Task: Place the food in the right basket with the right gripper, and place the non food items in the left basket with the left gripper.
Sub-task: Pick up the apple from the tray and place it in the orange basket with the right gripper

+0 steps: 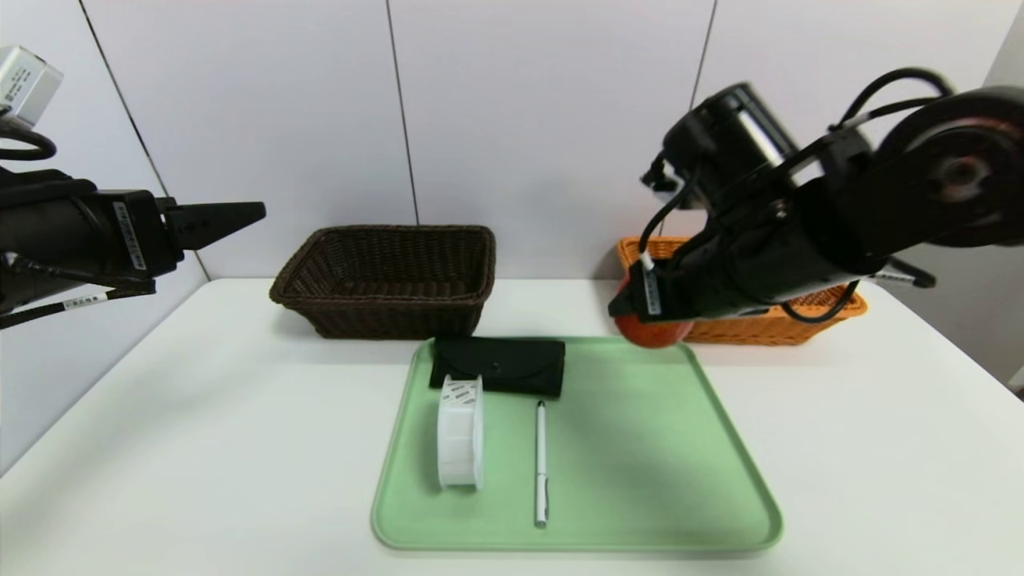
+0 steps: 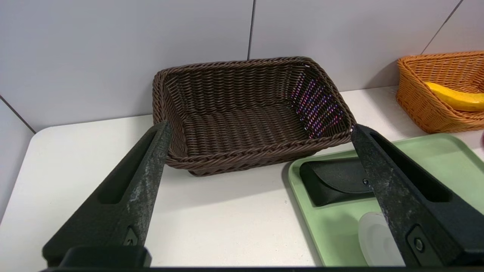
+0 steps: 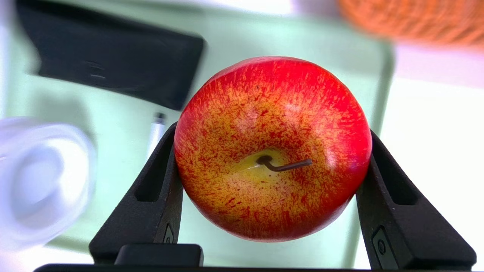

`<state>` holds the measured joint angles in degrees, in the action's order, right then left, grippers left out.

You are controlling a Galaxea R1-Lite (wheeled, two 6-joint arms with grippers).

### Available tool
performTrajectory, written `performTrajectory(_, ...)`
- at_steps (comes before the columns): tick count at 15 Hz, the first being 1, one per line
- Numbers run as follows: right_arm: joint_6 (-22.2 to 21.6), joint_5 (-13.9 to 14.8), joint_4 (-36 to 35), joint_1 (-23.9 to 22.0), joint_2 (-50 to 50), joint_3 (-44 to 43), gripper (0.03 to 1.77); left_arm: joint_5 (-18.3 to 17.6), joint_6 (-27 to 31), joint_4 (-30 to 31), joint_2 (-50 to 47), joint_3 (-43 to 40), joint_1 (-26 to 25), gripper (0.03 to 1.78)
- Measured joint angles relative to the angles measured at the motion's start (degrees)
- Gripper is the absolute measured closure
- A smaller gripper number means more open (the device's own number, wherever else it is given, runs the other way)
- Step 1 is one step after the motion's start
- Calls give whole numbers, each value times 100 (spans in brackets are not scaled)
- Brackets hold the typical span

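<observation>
Dark brown basket (image 1: 384, 320) beyond the tray (image 1: 656, 548) and to its left; left gripper (image 2: 261, 130) parked, spread wide, left of the tray; right gripper (image 3: 273, 151) above the tray's far edge, clamping the apple (image 3: 272, 181), the orange basket (image 1: 768, 330) lying just rightward and beyond.

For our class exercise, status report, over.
Right tool gripping apple above tray. Left tool open, idle, left side. Banana in orange basket.
</observation>
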<state>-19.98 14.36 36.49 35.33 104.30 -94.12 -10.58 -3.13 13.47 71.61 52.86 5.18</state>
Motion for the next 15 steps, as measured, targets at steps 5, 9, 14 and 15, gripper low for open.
performTrajectory(5,951,-34,-388,-870,-614,-116,57,13,-22,4,24,-22,2,12)
performTrajectory(9,1346,-389,-736,-1932,-518,-152,57,52,-89,9,132,-71,0,12)
performTrajectory(14,1737,-541,-1202,-2767,77,-334,57,119,-458,13,367,-90,0,12)
performTrajectory(15,1755,-566,-1211,-2877,232,-467,57,127,-489,13,407,-96,0,12)
